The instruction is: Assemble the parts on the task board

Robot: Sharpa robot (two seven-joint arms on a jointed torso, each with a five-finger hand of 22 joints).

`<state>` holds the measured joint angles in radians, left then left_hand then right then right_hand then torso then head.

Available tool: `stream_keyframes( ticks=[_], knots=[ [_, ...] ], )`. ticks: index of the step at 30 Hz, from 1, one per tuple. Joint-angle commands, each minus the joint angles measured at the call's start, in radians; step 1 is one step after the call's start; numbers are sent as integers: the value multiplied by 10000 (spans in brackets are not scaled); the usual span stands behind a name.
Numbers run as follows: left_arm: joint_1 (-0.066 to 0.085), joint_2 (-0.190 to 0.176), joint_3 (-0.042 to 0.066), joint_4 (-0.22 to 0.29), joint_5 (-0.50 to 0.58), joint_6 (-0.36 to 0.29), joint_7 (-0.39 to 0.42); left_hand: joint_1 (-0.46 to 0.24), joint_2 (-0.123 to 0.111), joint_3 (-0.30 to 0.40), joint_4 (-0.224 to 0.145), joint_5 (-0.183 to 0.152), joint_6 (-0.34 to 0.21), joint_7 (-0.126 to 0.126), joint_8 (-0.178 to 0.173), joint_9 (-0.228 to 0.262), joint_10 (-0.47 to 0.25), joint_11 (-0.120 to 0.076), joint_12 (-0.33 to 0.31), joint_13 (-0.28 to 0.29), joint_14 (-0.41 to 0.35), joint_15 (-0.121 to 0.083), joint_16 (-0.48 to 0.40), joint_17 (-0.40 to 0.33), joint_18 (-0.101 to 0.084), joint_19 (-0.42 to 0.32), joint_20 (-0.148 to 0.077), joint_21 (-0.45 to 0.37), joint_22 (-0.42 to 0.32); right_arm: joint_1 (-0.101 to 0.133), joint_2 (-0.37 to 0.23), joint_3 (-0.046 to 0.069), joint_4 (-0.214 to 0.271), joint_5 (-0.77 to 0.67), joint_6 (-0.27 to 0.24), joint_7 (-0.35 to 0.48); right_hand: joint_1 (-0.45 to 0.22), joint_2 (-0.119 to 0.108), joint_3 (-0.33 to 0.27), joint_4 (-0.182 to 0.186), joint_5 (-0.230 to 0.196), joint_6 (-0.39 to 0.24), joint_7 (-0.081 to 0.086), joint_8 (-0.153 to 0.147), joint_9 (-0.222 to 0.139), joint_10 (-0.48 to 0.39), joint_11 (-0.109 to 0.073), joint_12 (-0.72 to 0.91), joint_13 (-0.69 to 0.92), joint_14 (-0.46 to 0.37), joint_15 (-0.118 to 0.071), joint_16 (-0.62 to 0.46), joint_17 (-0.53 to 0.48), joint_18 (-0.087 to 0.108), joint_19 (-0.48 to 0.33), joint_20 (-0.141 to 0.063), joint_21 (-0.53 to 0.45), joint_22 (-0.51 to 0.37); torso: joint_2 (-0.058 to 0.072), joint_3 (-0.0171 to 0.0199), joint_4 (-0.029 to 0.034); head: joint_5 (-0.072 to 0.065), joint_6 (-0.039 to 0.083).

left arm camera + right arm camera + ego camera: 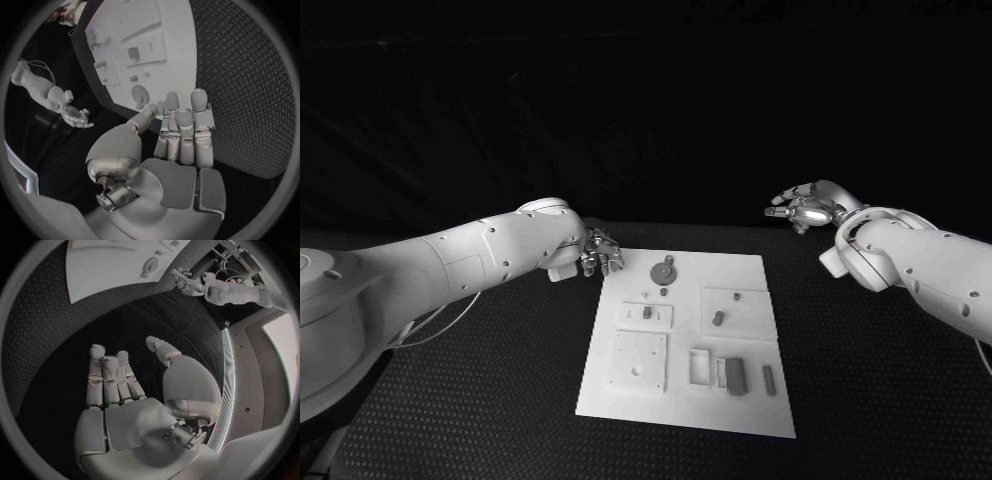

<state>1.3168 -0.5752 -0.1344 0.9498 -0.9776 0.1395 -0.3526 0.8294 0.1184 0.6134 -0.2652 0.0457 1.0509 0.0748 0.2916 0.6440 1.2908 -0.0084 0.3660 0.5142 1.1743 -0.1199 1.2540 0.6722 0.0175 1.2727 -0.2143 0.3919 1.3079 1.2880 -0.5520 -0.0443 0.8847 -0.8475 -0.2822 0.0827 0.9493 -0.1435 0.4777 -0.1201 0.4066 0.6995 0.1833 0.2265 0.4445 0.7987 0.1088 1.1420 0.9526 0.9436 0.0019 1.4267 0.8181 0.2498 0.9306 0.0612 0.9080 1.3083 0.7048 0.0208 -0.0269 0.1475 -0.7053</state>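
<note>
Board: white task board (pixel 750 395) lies mid-table, small parts (pixel 718 318) on it | left hand (pixel 599 252) at its far left corner, fingers straight, holding nothing | right hand (pixel 805 208) away beyond right side, fingers loosely apart, holding nothing

Head camera overlooks task board (pixel 687 340); wrists share it (obliquely).

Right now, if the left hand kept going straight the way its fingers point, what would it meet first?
Probably the round part near the far left corner of the task board: the left hand is nearly closed, its fingers aimed at that corner. Height above the board is unclear.
</note>
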Motion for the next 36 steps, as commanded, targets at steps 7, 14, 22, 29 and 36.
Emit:
stream_keyframes(
  ticks=[7,14,22,29,36],
  knots=[
    [172,-1187,-9,2235,678,-106,-673,196,34,172,-140,125,296,71,45,-15,546,-129,-91,29,96,-93,81,-20,220,121,-39,90,213,-117,26,1,-59,59,246,83,-98,46,41,26,24,-10,382,60,-18,-72,13,-43,-28,-81,12,-50,-23,120,-35,32,-62,-12,-42,1,25,-3,-79],
    [162,-1415,-177,3076,857,-357,-1063,171,53,188,-115,132,333,65,38,-27,588,-136,-103,40,94,-99,81,-28,199,119,-40,97,214,-169,21,0,-51,66,272,77,-103,52,41,32,24,-11,383,62,-20,-75,14,-44,-36,-85,13,-54,-25,120,-38,34,-67,-12,-17,-1,10,-2,-133],
    [163,-1459,-734,3420,863,-886,-1508,-140,206,202,-239,747,522,0,28,-47,783,-202,-125,142,180,-162,154,-43,158,170,-120,196,226,-186,6,0,-33,67,282,68,-103,55,40,33,24,-13,383,63,-22,-77,14,-44,-42,-86,13,-56,-27,120,-39,35,-72,-12,-4,12,9,-38,-224],
    [149,-1320,-1062,3402,947,-453,-1482,-239,249,210,-250,825,572,-20,32,-43,831,-221,-118,183,207,-181,183,-42,144,184,-139,234,229,-191,19,0,-31,67,306,56,-102,57,40,33,24,-16,383,65,-24,-78,14,-42,-49,-87,13,-57,-28,120,-39,36,-75,-11,0,7,-5,-106,-375],
    [35,-1093,-1065,3308,947,-519,-1488,-313,285,210,-249,832,602,-33,34,-41,862,-234,-110,212,218,-193,204,-40,133,193,-147,259,231,-195,36,0,-23,67,302,57,-104,59,38,35,23,-19,384,66,-27,-78,15,-40,-56,-87,14,-57,-29,120,-39,38,-79,-10,-4,1,3,-157,-463]
  ],
)
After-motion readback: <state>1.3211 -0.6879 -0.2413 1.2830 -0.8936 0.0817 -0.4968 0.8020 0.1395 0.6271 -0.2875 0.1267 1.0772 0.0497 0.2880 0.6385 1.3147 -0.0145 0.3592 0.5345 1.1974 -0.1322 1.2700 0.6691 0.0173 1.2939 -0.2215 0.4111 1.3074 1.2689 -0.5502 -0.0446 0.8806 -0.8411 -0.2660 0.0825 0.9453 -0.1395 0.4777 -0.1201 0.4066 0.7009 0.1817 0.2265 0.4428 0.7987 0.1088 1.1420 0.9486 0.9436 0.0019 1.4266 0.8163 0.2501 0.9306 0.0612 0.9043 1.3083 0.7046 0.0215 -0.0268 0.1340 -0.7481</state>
